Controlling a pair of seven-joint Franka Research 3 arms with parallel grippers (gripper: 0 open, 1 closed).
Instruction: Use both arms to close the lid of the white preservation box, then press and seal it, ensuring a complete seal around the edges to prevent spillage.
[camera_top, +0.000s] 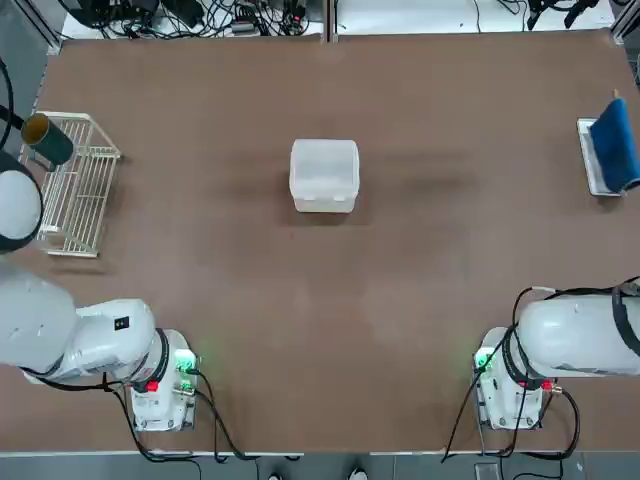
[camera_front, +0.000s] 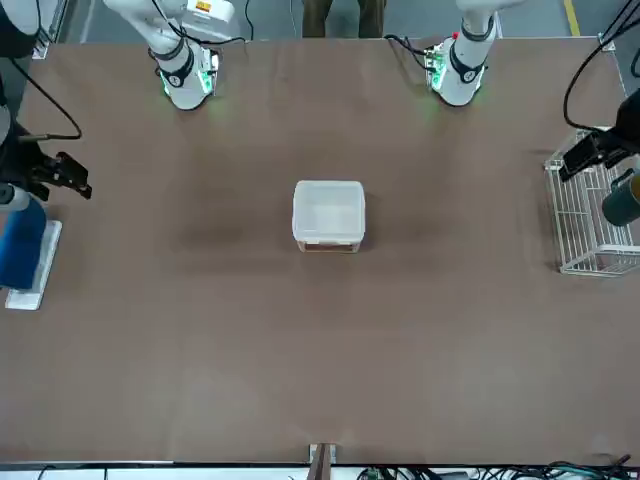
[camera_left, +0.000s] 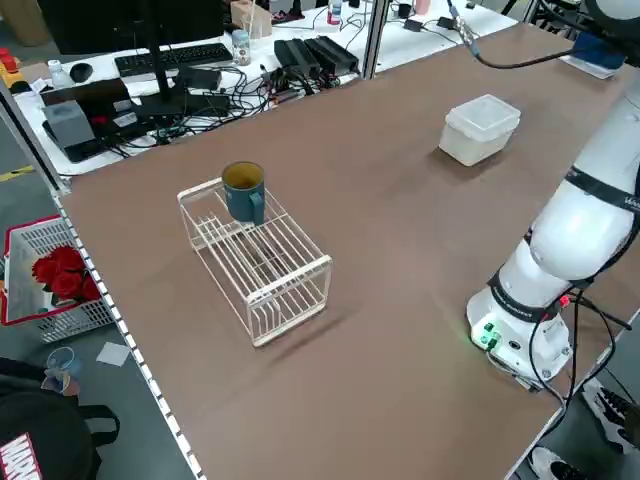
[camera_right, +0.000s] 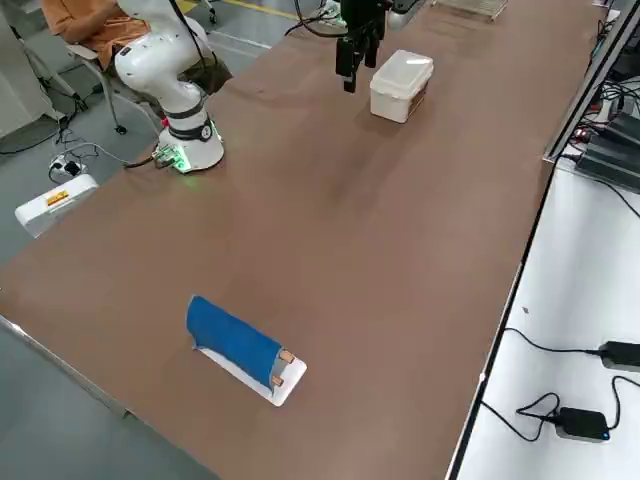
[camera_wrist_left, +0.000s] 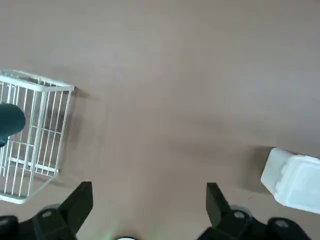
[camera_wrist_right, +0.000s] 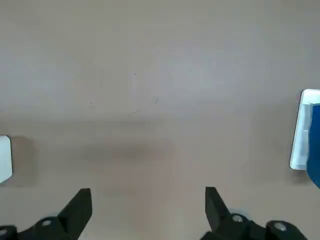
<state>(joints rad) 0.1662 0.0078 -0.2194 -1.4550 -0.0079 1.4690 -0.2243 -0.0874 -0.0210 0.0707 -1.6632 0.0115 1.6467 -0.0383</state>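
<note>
The box (camera_top: 324, 175) sits lidded mid-table. My left pincer (camera_wrist_left: 147, 210) and right pincer (camera_wrist_right: 147, 210) hang spread wide, well apart from the box, holding nothing.

White preservation box (camera_top: 324, 175) mid-table, lid (camera_top: 324, 164) on, wire rack (camera_top: 76, 184) left edge, 2 arm bases below.

Translucent white box (camera_top: 324, 176), brown table (camera_top: 320, 320)

table (camera_top: 330, 320): brown, wide | floor (camera_right: 60, 130): grey | side desk (camera_left: 200, 70): keyboard, possibly chargers, cables
</note>
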